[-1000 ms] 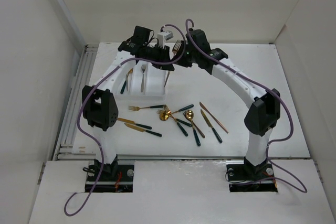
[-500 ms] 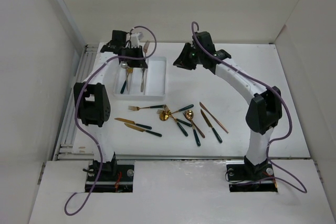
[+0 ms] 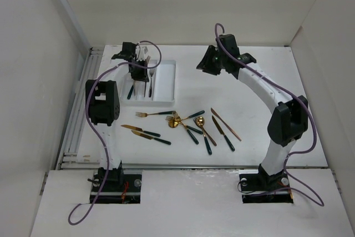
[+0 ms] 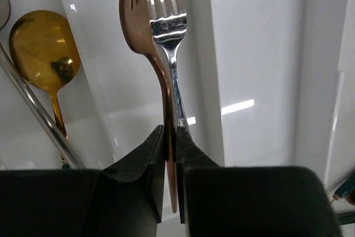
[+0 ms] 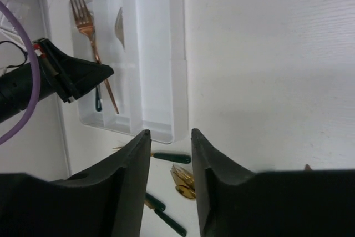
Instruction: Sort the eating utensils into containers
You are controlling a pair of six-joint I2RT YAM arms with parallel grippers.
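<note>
At the far left of the table (image 3: 277,81), over the white tray (image 5: 180,54): left gripper (image 4: 171,131), jaws clenched on the stem of one copper fork (image 4: 145,37), tines pointing away, handle end showing past the fingers. Fork hangs above what reads as the middle compartment. A silver fork (image 4: 166,26) shows directly behind it, apparently lying in that slot, though contact between the two cannot be ruled out. Neighbouring slot holds a gold spoon (image 4: 41,43). Right gripper (image 5: 171,137): jaws parted, nothing between them, raised well clear of the tray. Loose utensils (image 3: 188,126): scattered mid-table, unsorted. Handling note: line the fork up lengthwise with the slot, keep it off the divider, bring it low beside the silver one, then release; dropped from height, it would likely bounce or bridge the wall.
</note>
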